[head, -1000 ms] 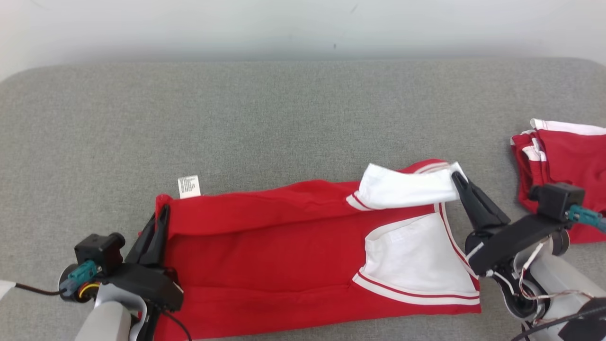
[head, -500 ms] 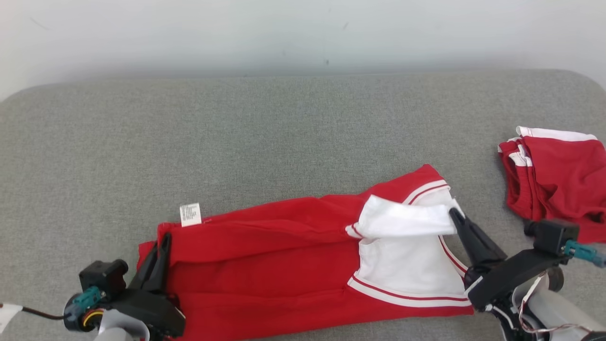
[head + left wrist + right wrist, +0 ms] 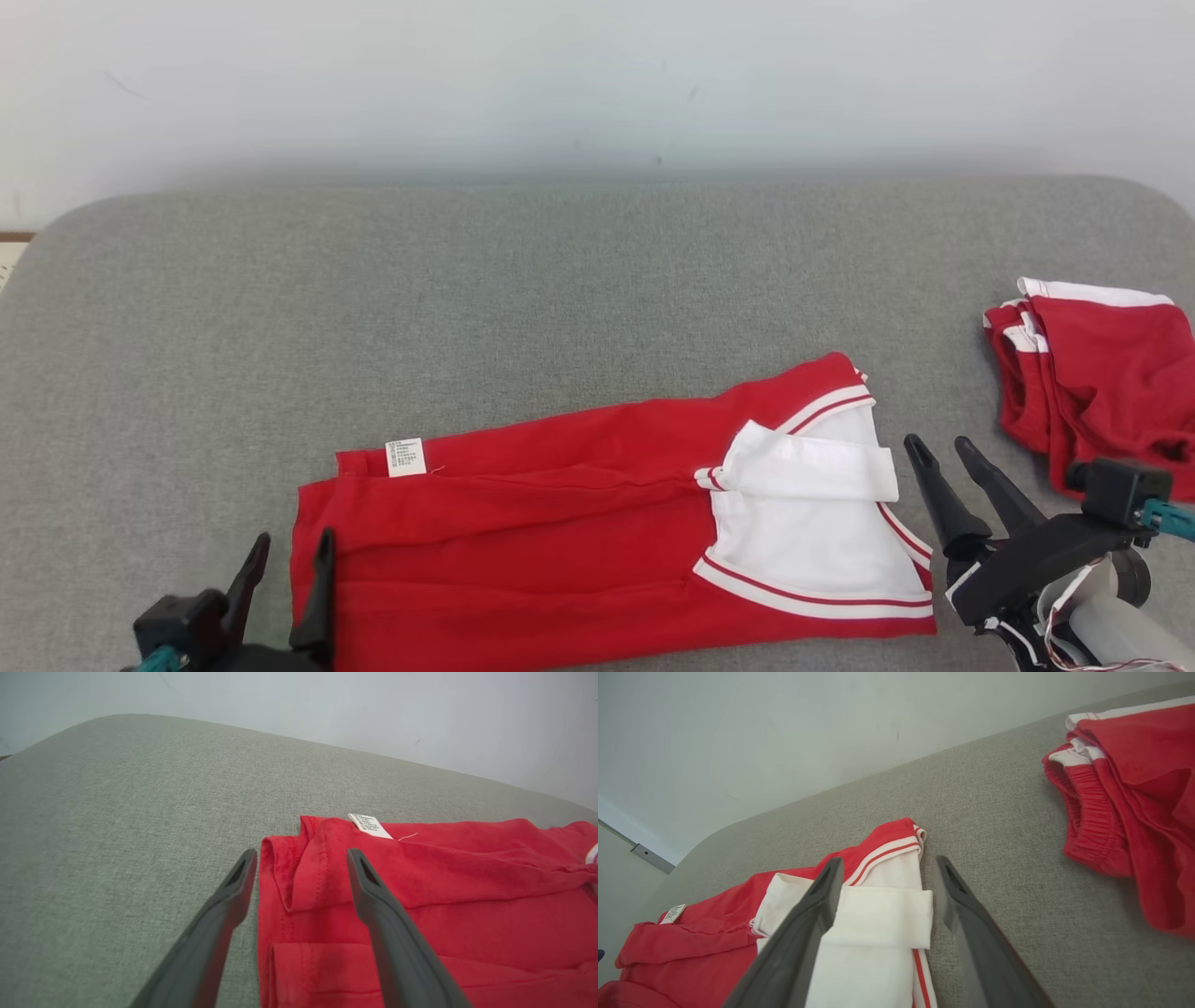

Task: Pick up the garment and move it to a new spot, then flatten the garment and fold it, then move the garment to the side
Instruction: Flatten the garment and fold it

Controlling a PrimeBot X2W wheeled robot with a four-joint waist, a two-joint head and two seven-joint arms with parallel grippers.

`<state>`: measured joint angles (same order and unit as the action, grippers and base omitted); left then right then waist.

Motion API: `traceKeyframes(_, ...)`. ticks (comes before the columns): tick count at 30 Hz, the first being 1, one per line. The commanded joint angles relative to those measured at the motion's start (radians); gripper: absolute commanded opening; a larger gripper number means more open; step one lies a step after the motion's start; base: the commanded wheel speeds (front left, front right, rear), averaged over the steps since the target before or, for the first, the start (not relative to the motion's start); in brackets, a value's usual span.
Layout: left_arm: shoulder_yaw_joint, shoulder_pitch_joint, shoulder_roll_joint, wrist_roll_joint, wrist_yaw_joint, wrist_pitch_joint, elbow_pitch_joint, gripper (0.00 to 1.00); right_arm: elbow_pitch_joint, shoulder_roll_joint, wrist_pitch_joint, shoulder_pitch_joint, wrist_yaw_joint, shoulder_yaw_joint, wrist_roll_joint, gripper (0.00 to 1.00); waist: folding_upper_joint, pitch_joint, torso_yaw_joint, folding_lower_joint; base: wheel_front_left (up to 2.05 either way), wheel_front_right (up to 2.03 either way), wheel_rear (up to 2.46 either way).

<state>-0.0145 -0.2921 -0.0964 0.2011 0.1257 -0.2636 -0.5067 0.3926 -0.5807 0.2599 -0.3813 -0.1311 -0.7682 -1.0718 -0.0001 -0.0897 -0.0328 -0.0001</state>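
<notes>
So the big grey padded table [image 3: 560,280] takes up most of the scene, and the red garment [image 3: 560,532] is lying along its near edge, folded lengthwise into a long strip, hem end to the left and white sleeve [image 3: 803,471] to the right. A second red garment [image 3: 1102,373] sits bunched up well apart at the far right. The thing that just changed: a second ago both claws were pinched shut on the cloth, and now they've both let go. The left gripper [image 3: 294,539] is spread wide with nothing in it, straddling the left hem, and the right gripper [image 3: 936,442] is equally wide and empty just right of the sleeve's end. I'd read that as this fold being laid down and released, so what's left is probably another fold and then shifting it to the side. From the head camera you get the whole strip and the little care label [image 3: 405,457] on the far edge. The left wrist camera shows the hem corner [image 3: 289,877] doubled back on itself, which looks a bit sloppy. The right wrist camera shows the other garment's elastic waistband [image 3: 1083,826] up close.
</notes>
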Motion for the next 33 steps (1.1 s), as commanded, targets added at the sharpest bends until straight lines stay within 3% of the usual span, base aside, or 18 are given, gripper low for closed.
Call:
traceKeyframes(1, -0.023, 0.032, 0.005, -0.014, -0.006, 0.000, 0.019, 1.00, 0.004, 0.013, 0.005, 0.013, 0.001, 0.015, 0.024, 1.00, 0.0001, 0.014, 0.008, 0.0001, 0.00, 0.00, 0.00)
traceKeyframes(12, -0.085, 0.121, 0.041, -0.050, -0.009, 0.000, 0.113, 1.00, 0.022, 0.084, 0.004, -0.013, 0.001, -0.033, 0.129, 1.00, 0.0001, 0.037, 0.073, 0.0001, 0.00, 0.00, 0.00)
traceKeyframes(28, -0.063, 0.144, 0.045, -0.022, -0.010, 0.000, 0.113, 1.00, 0.151, 0.099, -0.031, -0.126, 0.001, -0.118, 0.157, 1.00, 0.0001, 0.022, 0.176, 0.0001, 0.00, 0.00, 0.00)
traceKeyframes(30, -0.058, 0.145, 0.045, -0.017, -0.013, 0.000, 0.115, 1.00, 0.173, 0.100, -0.038, -0.135, 0.001, -0.124, 0.159, 0.93, 0.0001, 0.019, 0.179, 0.0001, 0.00, 0.00, 0.00)
traceKeyframes(32, -0.054, 0.148, 0.045, -0.010, -0.017, 0.000, 0.117, 1.00, 0.189, 0.103, -0.047, -0.142, 0.001, -0.130, 0.162, 0.78, 0.0001, 0.017, 0.181, 0.0001, 0.00, 0.00, 0.00)
traceKeyframes(33, -0.052, 0.147, 0.045, -0.007, -0.019, 0.000, 0.118, 1.00, 0.194, 0.104, -0.049, -0.146, 0.001, -0.134, 0.165, 0.78, 0.0001, 0.016, 0.180, 0.0001, 0.00, 0.00, 0.00)
